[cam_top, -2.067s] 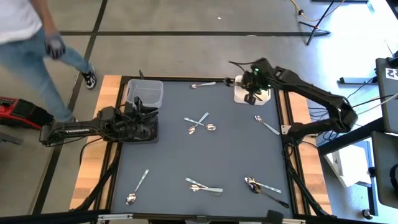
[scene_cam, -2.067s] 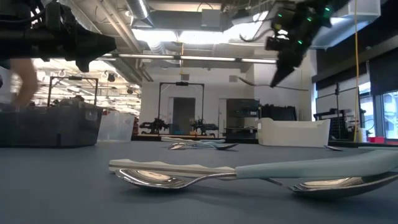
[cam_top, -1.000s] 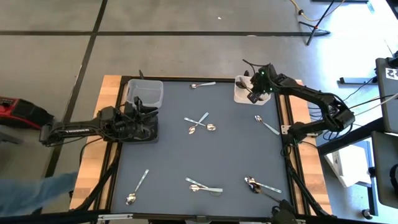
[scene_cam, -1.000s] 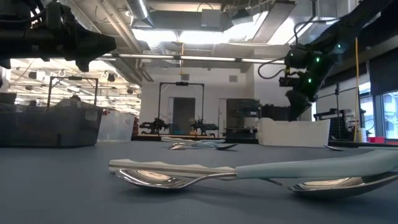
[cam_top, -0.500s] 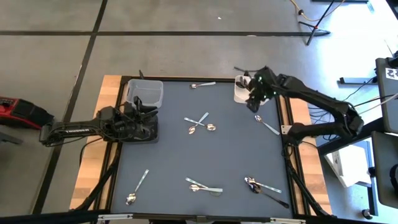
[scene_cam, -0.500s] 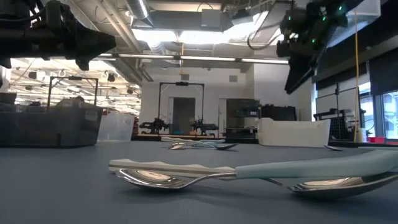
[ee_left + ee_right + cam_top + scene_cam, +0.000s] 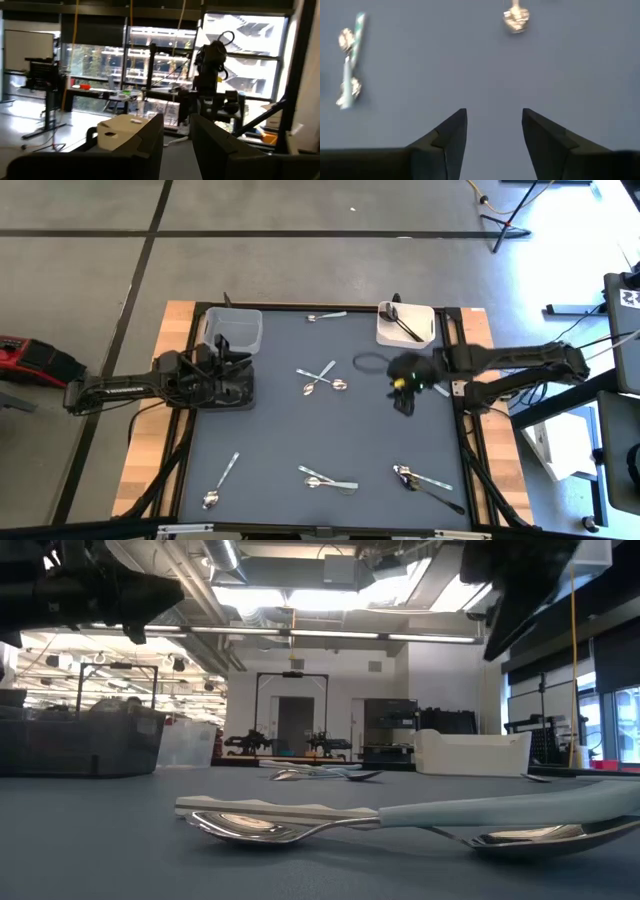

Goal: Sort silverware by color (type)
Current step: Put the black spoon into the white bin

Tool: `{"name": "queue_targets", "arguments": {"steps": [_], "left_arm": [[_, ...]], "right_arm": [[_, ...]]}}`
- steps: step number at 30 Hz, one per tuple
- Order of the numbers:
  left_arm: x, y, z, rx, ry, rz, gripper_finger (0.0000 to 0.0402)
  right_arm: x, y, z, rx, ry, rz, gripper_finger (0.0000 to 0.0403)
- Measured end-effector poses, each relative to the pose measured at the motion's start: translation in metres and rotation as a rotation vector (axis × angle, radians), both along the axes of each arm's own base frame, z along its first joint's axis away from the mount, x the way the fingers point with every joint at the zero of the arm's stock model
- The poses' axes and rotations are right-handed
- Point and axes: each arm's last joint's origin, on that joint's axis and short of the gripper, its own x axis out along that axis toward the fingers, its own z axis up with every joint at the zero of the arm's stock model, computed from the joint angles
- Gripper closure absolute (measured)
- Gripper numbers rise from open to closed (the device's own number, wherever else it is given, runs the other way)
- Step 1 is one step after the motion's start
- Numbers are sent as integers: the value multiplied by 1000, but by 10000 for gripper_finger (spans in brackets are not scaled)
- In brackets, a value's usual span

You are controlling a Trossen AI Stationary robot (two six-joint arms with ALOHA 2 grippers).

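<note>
Shiny silverware lies scattered on the blue mat: a crossed pair (image 7: 322, 377), a spoon (image 7: 325, 316) at the far edge, and spoons (image 7: 222, 480) (image 7: 328, 480) (image 7: 425, 480) near the front. Dark utensils (image 7: 400, 322) lie in the white bin (image 7: 425, 335). My right gripper (image 7: 403, 402) (image 7: 494, 127) hovers open over the bare mat right of the middle, pointing down, with nothing between its fingers. My left gripper (image 7: 245, 380) (image 7: 176, 140) stays level above the dark bin (image 7: 225, 395) at the left, its fingers a little apart and empty.
A clear bin (image 7: 232, 330) stands at the far left behind the dark bin. One spoon (image 7: 436, 388) lies partly under my right arm. In the low view two spoons (image 7: 400, 820) lie close to the near edge. Bare mat spreads around the middle.
My right gripper has moved away from the white bin and swung toward the table's near edge, out over the mat right of the middle. The dark utensils stay in the white bin. My left arm has kept still.
</note>
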Motion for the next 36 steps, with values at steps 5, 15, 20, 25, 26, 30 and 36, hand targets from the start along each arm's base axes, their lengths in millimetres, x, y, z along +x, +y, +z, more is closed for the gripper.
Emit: {"name": "queue_targets", "arguments": {"steps": [5,15,20,25,26,30,36], "left_arm": [[-1,-5,7,60,-61,-143,310],[2,-6,8,54,-77,-176,310],[12,-10,10,32,-25,-223,310],[27,-17,11,-4,57,-245,310],[29,-18,10,-9,71,-247,310],[36,-23,11,4,106,-262,310],[39,-27,13,9,117,-290,310]], "right_arm": [[-8,43,0,-25,-18,28,221],[-24,88,0,-132,-100,87,221],[-24,92,-1,-83,-108,39,221],[-15,103,-8,-52,-109,71,221],[-12,107,-10,-50,-110,77,221],[-4,123,-23,-26,-84,108,221],[-4,143,-38,66,-10,79,221]]}}
